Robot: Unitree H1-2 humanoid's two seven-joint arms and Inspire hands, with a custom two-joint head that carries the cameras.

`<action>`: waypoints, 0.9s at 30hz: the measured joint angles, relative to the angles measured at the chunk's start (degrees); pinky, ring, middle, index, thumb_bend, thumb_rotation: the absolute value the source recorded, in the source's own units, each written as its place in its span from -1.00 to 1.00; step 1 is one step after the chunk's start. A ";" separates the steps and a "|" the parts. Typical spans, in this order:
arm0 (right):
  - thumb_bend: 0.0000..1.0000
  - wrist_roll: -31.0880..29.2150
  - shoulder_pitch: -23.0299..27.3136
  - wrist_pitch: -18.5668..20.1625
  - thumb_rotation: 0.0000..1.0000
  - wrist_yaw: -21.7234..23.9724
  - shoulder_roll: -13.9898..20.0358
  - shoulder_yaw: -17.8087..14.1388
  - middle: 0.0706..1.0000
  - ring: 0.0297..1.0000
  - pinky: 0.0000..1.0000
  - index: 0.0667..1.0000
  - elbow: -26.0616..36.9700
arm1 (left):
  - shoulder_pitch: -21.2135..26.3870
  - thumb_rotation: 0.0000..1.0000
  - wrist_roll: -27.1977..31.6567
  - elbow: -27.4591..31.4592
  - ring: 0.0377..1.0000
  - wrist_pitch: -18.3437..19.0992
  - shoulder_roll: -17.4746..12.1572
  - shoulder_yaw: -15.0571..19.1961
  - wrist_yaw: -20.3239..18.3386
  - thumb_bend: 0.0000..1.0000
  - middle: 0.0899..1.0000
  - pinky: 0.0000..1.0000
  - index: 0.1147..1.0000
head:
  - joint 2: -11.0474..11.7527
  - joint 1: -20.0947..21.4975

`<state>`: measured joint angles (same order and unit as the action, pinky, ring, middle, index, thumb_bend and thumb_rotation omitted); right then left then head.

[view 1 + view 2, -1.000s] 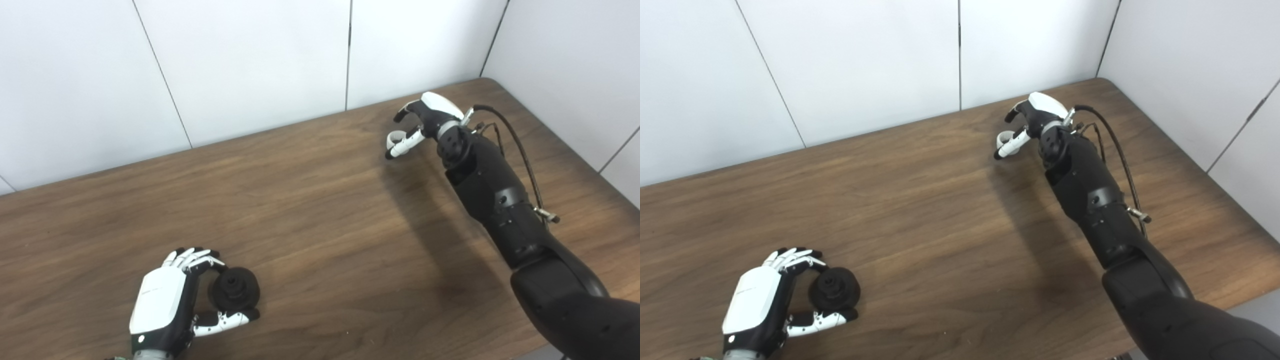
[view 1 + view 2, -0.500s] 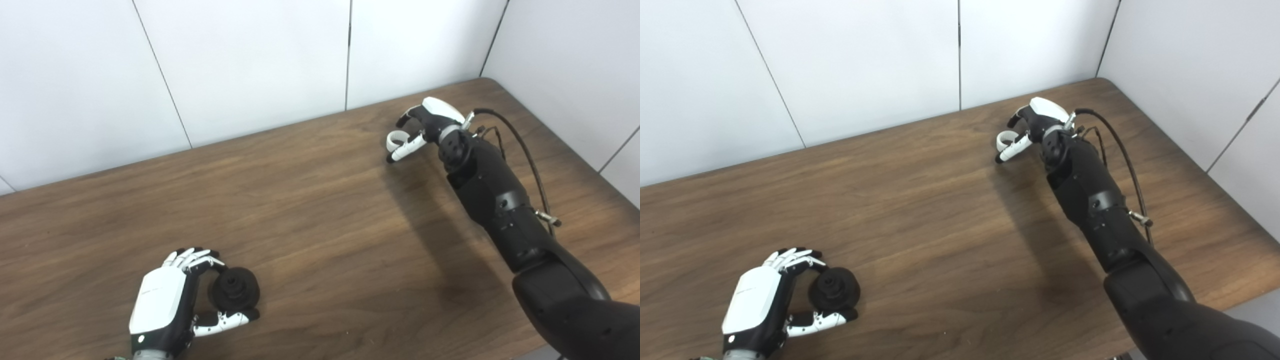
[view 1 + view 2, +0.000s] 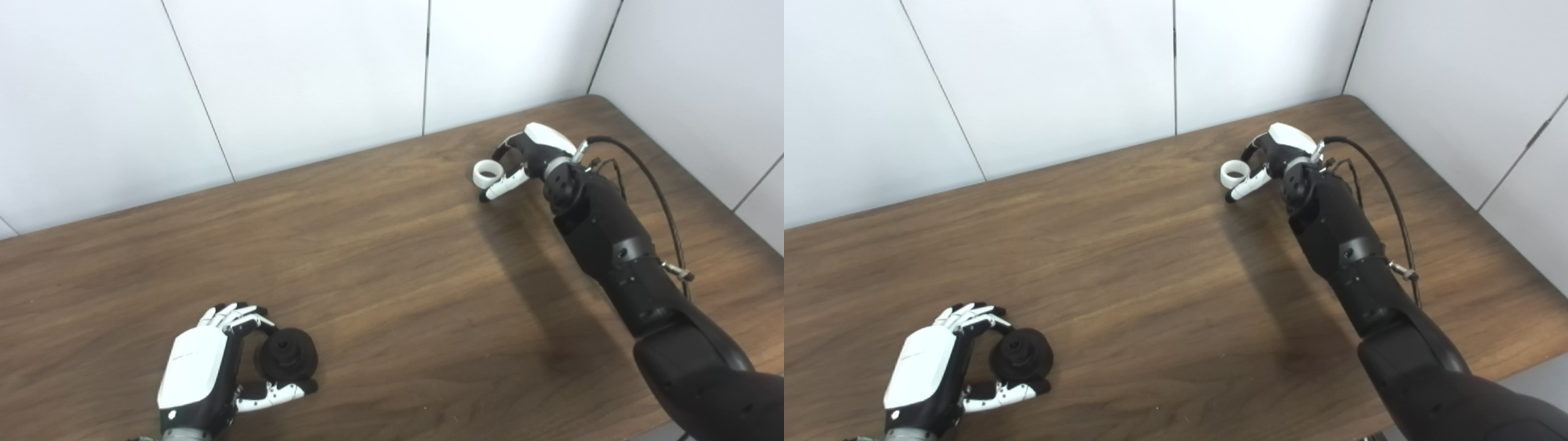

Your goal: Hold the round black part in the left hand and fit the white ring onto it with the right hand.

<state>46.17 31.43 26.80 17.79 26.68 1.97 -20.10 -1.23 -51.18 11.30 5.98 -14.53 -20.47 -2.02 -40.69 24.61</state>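
Right hand (image 3: 531, 160) beside white ring (image 3: 487, 174), unlabelled

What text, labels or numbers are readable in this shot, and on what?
None readable.
Left hand: plain white and black shell, no marking.
Round black part: no print visible.
White ring: plain.
Right hand and its black forearm: no legible label.
Table and wall panels: blank.
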 measured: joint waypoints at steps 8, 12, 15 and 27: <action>0.60 -0.49 0.14 0.00 -0.47 -0.32 -0.02 0.15 0.85 0.97 0.93 0.40 -0.10 | 0.00 -0.89 -0.13 0.02 0.72 0.00 0.00 0.00 0.00 0.05 0.50 0.85 -0.17 | -0.26 -0.26; 0.60 -0.80 0.39 0.00 -0.48 -0.40 0.00 0.73 0.84 0.96 0.93 0.39 -0.25 | -0.01 -0.89 -0.21 0.04 0.71 0.00 0.00 0.00 0.00 0.05 0.50 0.85 -0.17 | -0.26 -0.35; 0.61 -0.87 0.52 0.00 -0.48 -0.59 0.00 1.00 0.85 0.96 0.94 0.39 -0.37 | -0.02 -0.89 -0.21 0.07 0.71 0.01 0.02 -0.01 -0.01 0.05 0.50 0.85 -0.17 | -0.26 -0.35; 0.61 -1.10 1.38 0.00 -0.51 -0.99 0.28 2.18 0.85 0.96 0.94 0.37 -1.43 | -0.09 -0.89 -0.26 0.12 0.71 0.07 0.12 0.03 -0.11 0.05 0.50 0.86 -0.17 | -0.53 -0.61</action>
<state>45.07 32.81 26.80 16.80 26.96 4.15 -21.52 -1.32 -51.43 11.42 6.05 -14.41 -20.44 -2.14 -41.22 24.00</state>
